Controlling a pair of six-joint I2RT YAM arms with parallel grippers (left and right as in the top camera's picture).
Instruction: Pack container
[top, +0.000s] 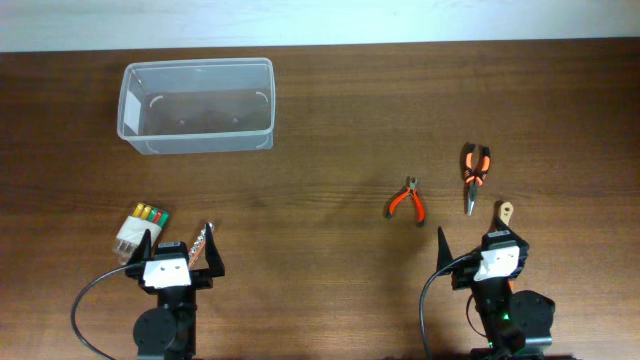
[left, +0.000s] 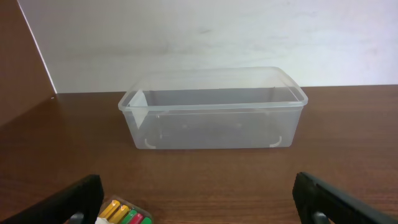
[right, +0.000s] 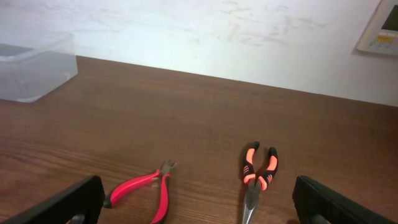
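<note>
The container (top: 197, 64), a clear plastic tub, stands empty at the table's far left; the left wrist view shows it (left: 211, 118) straight ahead. Red-handled cutters (top: 406, 200) and orange-and-black long-nose pliers (top: 475, 172) lie right of centre. My left gripper (top: 178, 248) is open at the near left, far short of the tub, nothing between its fingers (left: 81, 196). At the near right my right gripper (top: 482, 245) is open too, just short of the cutters (right: 146, 186) and pliers (right: 258, 174).
A clear pack of yellow, green and red bits (top: 140, 225) lies by my left gripper, its end showing in the left wrist view (left: 124, 214). A small metal piece (top: 203, 240) and a tan-handled tool (top: 506, 212) lie near the grippers. A white wall bounds the far edge.
</note>
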